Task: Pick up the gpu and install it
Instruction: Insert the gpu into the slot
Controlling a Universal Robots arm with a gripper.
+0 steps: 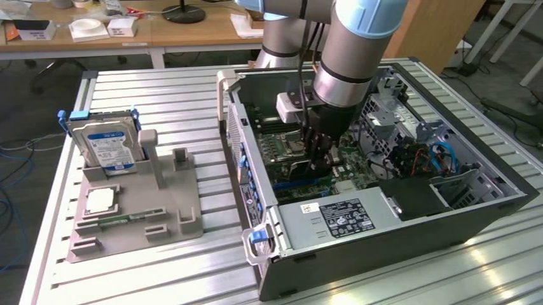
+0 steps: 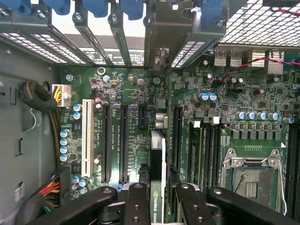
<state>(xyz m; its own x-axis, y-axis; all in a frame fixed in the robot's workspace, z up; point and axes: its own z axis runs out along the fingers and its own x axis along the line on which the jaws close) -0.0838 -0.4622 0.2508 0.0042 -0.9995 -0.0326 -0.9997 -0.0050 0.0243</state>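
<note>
Open computer case (image 1: 475, 210) lies on its side on the slatted metal table (image 1: 152, 101), motherboard (image 2: 140, 93) facing up; the arm reaches straight down into it. Grey parts holder (image 1: 136, 210) sits well apart, toward the exterior view's left, with the hard drive (image 1: 106, 149) standing upright in it. Gripper (image 1: 312, 166) is low over the board, beside the empty CPU socket (image 2: 251, 180). In the wrist view the gripper (image 2: 157, 206) is clamped on the gpu (image 2: 156, 178): black fingers (image 2: 136, 206) press both faces of the card, which is seen edge-on, standing on its long edge, its metal bracket end (image 2: 161, 61) up at the rear slot openings (image 2: 117, 28). Card lies along the row of long black expansion slots (image 2: 124, 140), apparently over or in the one between them; whether the edge connector is seated cannot be told. Judgement: to do this step well, keep the card square to the board, edge parallel to the slot, bracket tongue lined with its rear opening, and press evenly downward. A tilt risks jamming one end or scraping the nearby capacitors (image 2: 77, 111).
</note>
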